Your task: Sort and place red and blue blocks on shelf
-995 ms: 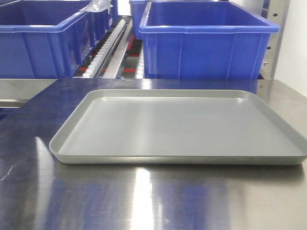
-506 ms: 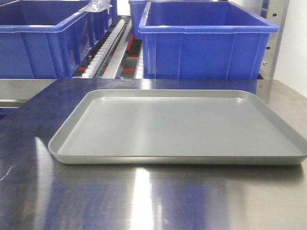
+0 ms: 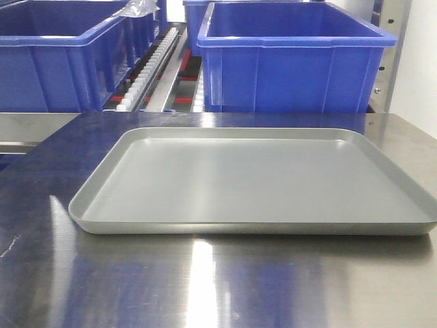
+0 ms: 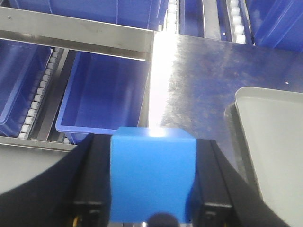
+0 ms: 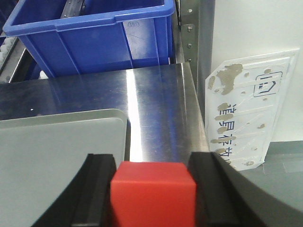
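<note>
In the left wrist view my left gripper [image 4: 151,140] is shut on the bright blue block [image 4: 152,179], its black fingers [image 4: 92,175] pressed against both sides. It hangs above the steel table's left edge, with the shelf rail [image 4: 71,35] ahead. In the right wrist view my right gripper [image 5: 151,161] is shut on the red block [image 5: 152,195], over the table beside the grey tray's right corner [image 5: 47,156]. Neither gripper nor block shows in the front view, where the shelf [image 3: 396,41] stands behind the table.
A shallow grey tray [image 3: 252,227] lies bare on the steel table. Large blue bins [image 3: 293,68] [image 3: 54,68] sit on the shelf's roller tracks behind it. Another blue bin [image 4: 104,90] sits lower at left. A stained white sign [image 5: 246,118] leans past the table's right edge.
</note>
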Motion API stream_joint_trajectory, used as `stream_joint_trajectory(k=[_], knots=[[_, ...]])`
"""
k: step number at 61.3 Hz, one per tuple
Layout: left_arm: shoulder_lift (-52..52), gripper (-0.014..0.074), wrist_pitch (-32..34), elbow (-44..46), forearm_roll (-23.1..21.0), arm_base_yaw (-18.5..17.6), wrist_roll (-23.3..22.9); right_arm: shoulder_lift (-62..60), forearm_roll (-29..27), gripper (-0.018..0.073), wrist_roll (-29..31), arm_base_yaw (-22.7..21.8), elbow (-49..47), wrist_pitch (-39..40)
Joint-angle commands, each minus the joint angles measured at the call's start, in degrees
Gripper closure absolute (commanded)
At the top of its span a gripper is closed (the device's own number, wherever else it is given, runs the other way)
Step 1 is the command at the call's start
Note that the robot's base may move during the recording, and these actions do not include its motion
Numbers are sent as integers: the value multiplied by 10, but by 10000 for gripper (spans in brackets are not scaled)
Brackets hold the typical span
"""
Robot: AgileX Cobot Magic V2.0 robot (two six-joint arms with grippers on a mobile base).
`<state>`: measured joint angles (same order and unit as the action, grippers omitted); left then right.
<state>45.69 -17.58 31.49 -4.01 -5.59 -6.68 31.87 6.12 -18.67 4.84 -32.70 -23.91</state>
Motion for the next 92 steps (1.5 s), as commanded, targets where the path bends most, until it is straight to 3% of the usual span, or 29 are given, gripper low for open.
stream_joint_trajectory(k=[1,92], knots=[[-4,521,47,16,-5,1,-5,-1,10,501,3,-3,-16,50],[-3,521,47,16,-5,1,-5,-1,10,501,3,-3,-16,50]])
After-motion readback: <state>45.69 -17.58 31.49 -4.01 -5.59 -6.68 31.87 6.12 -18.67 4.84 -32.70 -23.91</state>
